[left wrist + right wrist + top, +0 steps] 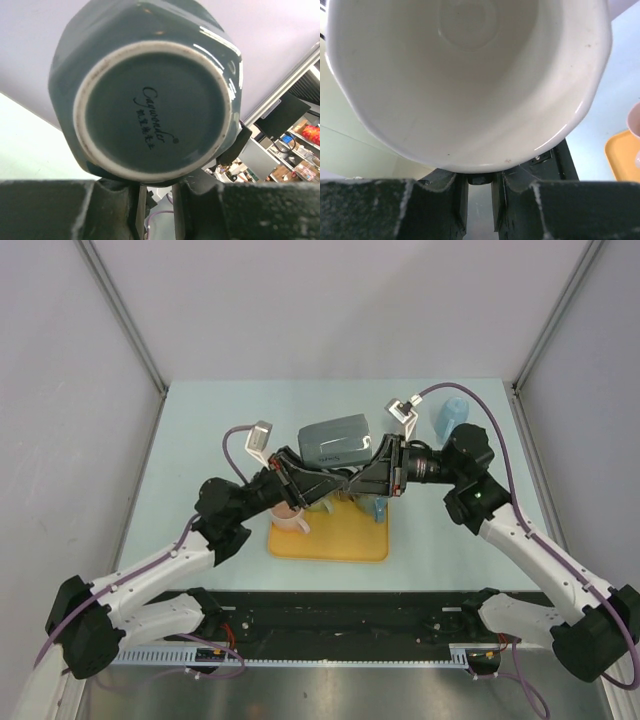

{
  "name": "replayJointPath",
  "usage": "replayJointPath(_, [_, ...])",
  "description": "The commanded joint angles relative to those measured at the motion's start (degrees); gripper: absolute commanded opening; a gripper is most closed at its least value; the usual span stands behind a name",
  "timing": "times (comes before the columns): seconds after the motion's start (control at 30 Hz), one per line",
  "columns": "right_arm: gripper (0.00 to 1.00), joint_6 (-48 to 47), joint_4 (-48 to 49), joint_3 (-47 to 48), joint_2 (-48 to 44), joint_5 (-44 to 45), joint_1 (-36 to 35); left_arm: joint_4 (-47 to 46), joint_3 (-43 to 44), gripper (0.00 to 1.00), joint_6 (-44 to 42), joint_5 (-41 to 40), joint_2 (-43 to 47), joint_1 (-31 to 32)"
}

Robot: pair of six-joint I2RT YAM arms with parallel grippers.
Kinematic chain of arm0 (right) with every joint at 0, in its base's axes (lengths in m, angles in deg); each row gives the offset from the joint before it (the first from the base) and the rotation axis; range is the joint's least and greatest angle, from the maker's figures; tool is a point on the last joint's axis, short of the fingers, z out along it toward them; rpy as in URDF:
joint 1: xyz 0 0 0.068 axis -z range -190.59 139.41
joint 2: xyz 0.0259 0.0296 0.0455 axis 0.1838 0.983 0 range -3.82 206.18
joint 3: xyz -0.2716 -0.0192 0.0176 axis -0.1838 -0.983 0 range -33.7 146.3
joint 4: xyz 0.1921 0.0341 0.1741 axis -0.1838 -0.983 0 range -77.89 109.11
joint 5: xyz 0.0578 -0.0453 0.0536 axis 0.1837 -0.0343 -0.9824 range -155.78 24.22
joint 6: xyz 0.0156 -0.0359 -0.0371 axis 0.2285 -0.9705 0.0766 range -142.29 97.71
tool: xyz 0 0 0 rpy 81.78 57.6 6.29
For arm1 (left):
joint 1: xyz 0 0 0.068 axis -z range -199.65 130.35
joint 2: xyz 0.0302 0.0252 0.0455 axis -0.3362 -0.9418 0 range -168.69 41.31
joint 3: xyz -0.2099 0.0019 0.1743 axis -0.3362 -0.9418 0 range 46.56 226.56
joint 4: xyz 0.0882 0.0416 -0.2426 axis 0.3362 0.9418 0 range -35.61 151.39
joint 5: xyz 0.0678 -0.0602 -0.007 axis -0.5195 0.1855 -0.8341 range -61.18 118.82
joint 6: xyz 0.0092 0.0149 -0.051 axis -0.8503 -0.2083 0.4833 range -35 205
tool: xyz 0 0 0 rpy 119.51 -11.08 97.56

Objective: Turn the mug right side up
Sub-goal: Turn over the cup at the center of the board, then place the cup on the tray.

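The mug is dark grey-blue outside and white inside. It is held on its side in the air between my two grippers, over the yellow tray [330, 540], and is plainly visible in the top view [343, 487]. The left wrist view shows its printed base [150, 110] just beyond my left gripper [159, 192]. The right wrist view looks into its white inside [465, 75] above my right gripper [480, 186]. Both grippers [318, 483] [364, 482] have their jaws drawn narrow at the mug's lower side. The part they pinch is hidden.
A pink cup [288, 516] stands on the tray's left end, under my left arm. A light blue container [450, 417] stands at the back right. White walls close in the table.
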Motion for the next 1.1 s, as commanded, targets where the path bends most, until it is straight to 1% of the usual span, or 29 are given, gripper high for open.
replayJointPath(0.0, [0.0, -5.5, -3.6, 1.3, -1.2, 10.8, 0.4, 1.0, -1.2, 0.31, -1.0, 7.7, 0.9, 1.9])
replayJointPath(0.03, [0.0, -5.8, -3.9, 1.3, -1.5, 10.9, 0.4, 1.0, -1.7, 0.36, -1.0, 7.4, 1.1, 1.8])
replayJointPath(0.13, [0.0, -6.3, -4.8, 1.3, -2.0, 11.1, 0.5, 1.0, -2.7, 0.41, -1.1, 7.1, 2.1, 1.3])
replayJointPath(0.33, [0.0, -6.6, -5.4, 1.3, -2.3, 11.7, 0.5, 1.0, -3.7, 0.45, -1.4, 6.5, 3.6, 0.4])
replayJointPath(0.5, [0.0, -9.0, -9.1, 1.3, -4.3, 12.8, 1.0, 1.0, -5.3, 0.47, -0.9, 6.6, 5.4, -0.9])
replayJointPath(0.83, [0.0, -11.6, -12.8, 1.4, -6.0, 14.9, 1.1, 1.0, -8.1, 0.48, -0.3, 6.8, 7.2, -2.3])
replayJointPath(0.9, [0.0, -12.9, -15.8, 1.7, -6.7, 15.7, 1.2, 1.2, -8.9, 0.48, -0.3, 7.1, 8.5, -3.6])
replayJointPath(0.93, [0.0, -16.6, -19.6, 2.3, -7.0, 17.3, 1.1, 1.5, -9.8, 0.49, -0.2, 7.1, 9.2, -4.3])
replayJointPath(0.97, [0.0, -18.4, -25.6, 3.7, -7.2, 18.6, 0.3, 2.5, -10.4, 0.49, -0.2, 7.2, 11.3, -5.9])
replayJointPath(1.03, [0.0, -23.0, -30.8, 4.6, -8.1, 22.4, -0.6, 4.3, -11.5, 0.49, -1.1, 7.0, 13.8, -7.6])
replayJointPath(1.07, [0.0, -24.1, -35.4, 5.4, -8.5, 23.6, -1.4, 6.8, -11.7, 0.49, -1.5, 6.9, 16.1, -9.2])
